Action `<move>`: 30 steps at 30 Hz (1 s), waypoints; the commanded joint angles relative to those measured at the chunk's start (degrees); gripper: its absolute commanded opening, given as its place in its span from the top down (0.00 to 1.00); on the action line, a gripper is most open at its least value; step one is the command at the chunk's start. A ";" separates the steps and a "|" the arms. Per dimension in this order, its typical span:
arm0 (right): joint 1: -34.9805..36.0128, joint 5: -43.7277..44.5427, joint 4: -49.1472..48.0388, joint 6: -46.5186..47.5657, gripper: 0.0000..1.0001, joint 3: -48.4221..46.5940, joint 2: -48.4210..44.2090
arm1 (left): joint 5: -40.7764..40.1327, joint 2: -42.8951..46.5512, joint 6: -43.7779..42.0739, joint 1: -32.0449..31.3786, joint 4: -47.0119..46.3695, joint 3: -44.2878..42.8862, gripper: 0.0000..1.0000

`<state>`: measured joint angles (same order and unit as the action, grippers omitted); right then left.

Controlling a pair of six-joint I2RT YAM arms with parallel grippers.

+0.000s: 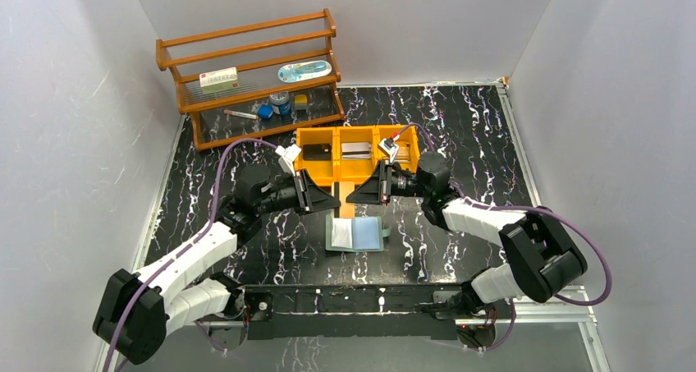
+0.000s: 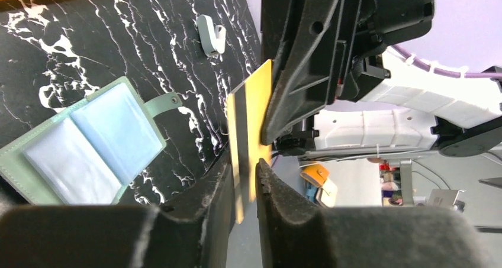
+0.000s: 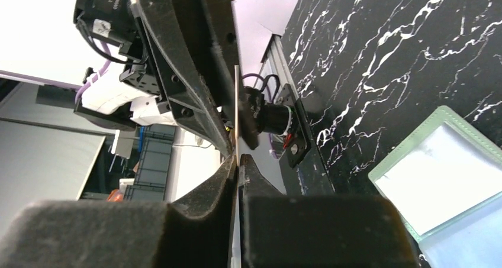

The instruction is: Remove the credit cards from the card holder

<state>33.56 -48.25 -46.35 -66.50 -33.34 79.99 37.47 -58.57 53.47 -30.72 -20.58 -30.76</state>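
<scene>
My right gripper (image 3: pixel 238 161) pinches the thin, flat tan card (image 2: pixel 258 111) near the open, translucent teal card holder (image 1: pixel 357 234). My left gripper (image 2: pixel 243 172) closely flanks its other end; whether it grips, I cannot tell.

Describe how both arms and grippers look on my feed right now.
Both the left arm and right arm have white link shells with bulky black joint housings. A purple cable loops along each. The left gripper and right gripper are black, with matte, rough-textured black fingers.
</scene>
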 commanded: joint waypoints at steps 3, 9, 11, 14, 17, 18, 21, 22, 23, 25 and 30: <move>-1.76 -1.48 -6.07 -1.36 0.93 1.12 -2.32 | -1.17 2.83 -2.15 1.52 3.81 -0.53 0.47; -5.11 3.29 16.65 12.96 1.00 -4.76 -5.97 | -8.69 4.93 -6.60 1.87 15.92 -3.95 0.18; -6.40 10.69 31.73 22.55 1.00 -9.55 -7.59 | -13.64 5.53 -8.40 1.83 21.68 -5.65 0.15; -6.95 27.94 46.40 33.48 1.00 -15.59 -9.71 | -18.84 6.56 -10.28 1.87 27.45 -6.91 0.10; -7.33 44.64 53.79 40.53 1.00 -20.25 -9.56 | -20.97 7.35 -10.44 1.81 29.50 -6.91 0.07; -7.33 49.03 54.12 42.47 1.00 -20.90 -9.37 | -21.15 7.62 -10.44 1.83 29.74 -6.66 0.04; -7.43 56.98 52.55 48.65 1.00 -22.55 -7.19 | -23.56 7.89 -11.49 1.80 32.66 -7.27 0.02; -7.44 58.00 52.23 51.52 1.00 -23.47 -5.55 | -24.46 7.86 -12.07 1.80 33.69 -7.62 0.02; -7.43 58.61 52.36 54.52 1.00 -24.79 -3.66 | -25.27 7.85 -12.55 1.80 34.70 -8.16 0.02; -7.41 59.48 54.03 59.23 1.00 -28.17 0.25 | -26.36 8.06 -13.50 1.86 36.41 -9.02 0.02; -7.39 54.16 53.22 72.44 1.00 -33.08 7.05 | -27.33 9.28 -14.41 1.85 38.62 -9.08 0.02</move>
<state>26.22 5.45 6.48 -8.60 -61.21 84.05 12.32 -51.42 41.08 -29.30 14.24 -37.80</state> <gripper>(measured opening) 0.017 0.982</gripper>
